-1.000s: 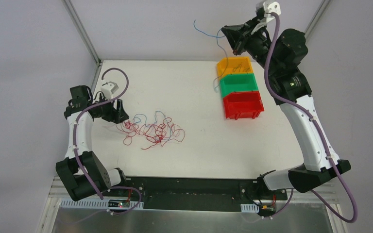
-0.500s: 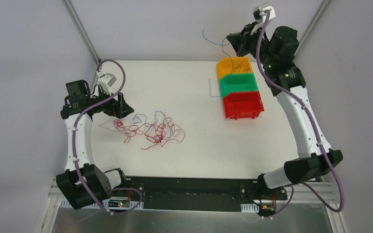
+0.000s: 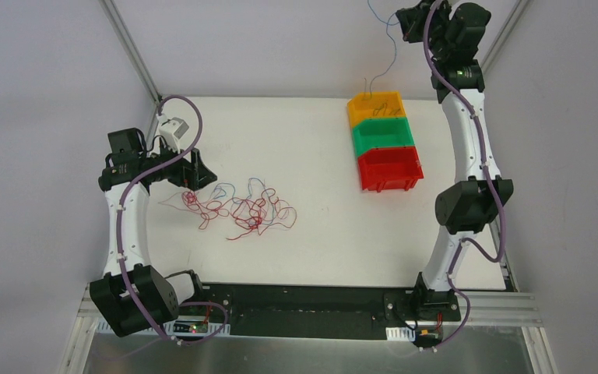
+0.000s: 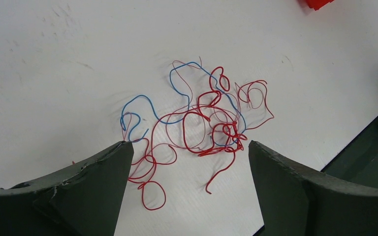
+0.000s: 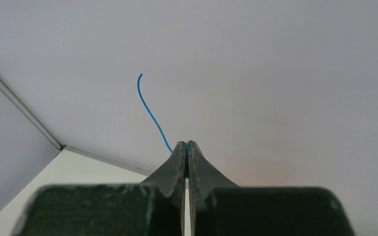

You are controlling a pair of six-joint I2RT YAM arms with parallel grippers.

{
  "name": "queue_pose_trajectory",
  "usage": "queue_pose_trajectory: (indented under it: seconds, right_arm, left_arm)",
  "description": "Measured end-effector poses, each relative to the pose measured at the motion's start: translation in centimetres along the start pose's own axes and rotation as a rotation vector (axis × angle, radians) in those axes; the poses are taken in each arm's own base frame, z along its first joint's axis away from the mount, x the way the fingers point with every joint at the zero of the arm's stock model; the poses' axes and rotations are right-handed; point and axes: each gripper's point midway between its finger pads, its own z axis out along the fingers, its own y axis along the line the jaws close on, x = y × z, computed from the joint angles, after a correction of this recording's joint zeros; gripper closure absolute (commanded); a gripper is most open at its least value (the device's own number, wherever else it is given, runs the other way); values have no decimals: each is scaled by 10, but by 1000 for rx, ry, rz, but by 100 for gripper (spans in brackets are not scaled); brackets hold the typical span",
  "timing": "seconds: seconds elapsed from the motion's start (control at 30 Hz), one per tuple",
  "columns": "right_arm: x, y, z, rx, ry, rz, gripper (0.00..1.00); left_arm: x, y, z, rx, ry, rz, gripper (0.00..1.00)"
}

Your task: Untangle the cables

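Right pincer (image 5: 186,144) clamps blue cable (image 5: 151,113) dangling at orange bin (image 3: 374,105), beside green bin (image 3: 382,134).

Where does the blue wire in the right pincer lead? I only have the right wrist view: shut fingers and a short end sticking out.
Observer: From above, the blue cable hangs from the raised right pincer down to about the far rim of the orange bin. I cannot tell if it touches.
Operator: And the other cables?
Observer: A tangle of red and blue cables lies on the table, left of centre.
Operator: Is the left pincer gripping it?
Observer: No. The left pincer is open over the tangle's left end, holding nothing.
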Motion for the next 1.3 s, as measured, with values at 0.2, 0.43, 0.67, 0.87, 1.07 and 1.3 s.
queue_pose_trajectory:
  seconds: [0.2,0.43,0.67,0.87,1.07,1.3]
  right_arm:
    - [9,-16,18,14,-21,-6,100]
    - [59,-43,37,52,34,-16,100]
    - [122,-90,40,118,131,-56,100]
    - [169,-117,40,136,201,-123,100]
    - [244,-125,24,92,344,-205,100]
    - [302,-133,15,45,455,-253,77]
  left_arm:
    - [4,4,3,-2,16,-17,9]
    - [7,8,6,-2,29,-33,8]
    - [8,9,7,-7,33,-35,8]
    - [11,13,9,-15,46,-47,8]
    - [11,14,8,-21,48,-46,8]
    - [14,13,8,-20,57,-56,8]
